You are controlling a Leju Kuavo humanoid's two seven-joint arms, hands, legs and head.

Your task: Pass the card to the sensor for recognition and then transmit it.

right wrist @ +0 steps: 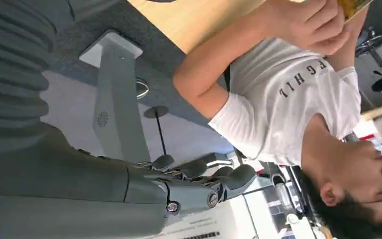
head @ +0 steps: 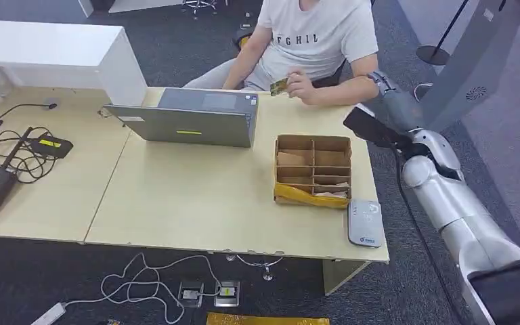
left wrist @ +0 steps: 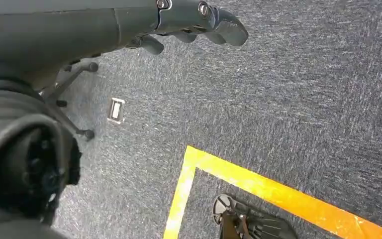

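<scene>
— Is the robot holding anything? Its right hand [right wrist: 199, 184] is raised above the surface [head: 196, 203], fingers [right wrist: 238, 177] apart, empty; its left hand [left wrist: 194, 20] is empty too.

— The person's hand [head: 302, 87] is gripping the card [head: 279, 87]; receiving it is seemingly next.

I see a table [head: 196, 203] ahead, with a laptop [head: 189, 116] at its far middle. Right of the laptop sits a divided cardboard box [head: 313, 169], and a card reader [head: 364, 222] lies just beside the box at the table's near right corner. A person [head: 311, 40] sits behind the table, holding a card [head: 279, 87] above its far edge. Routers and cables [head: 13, 159] lie at the table's left end.
</scene>
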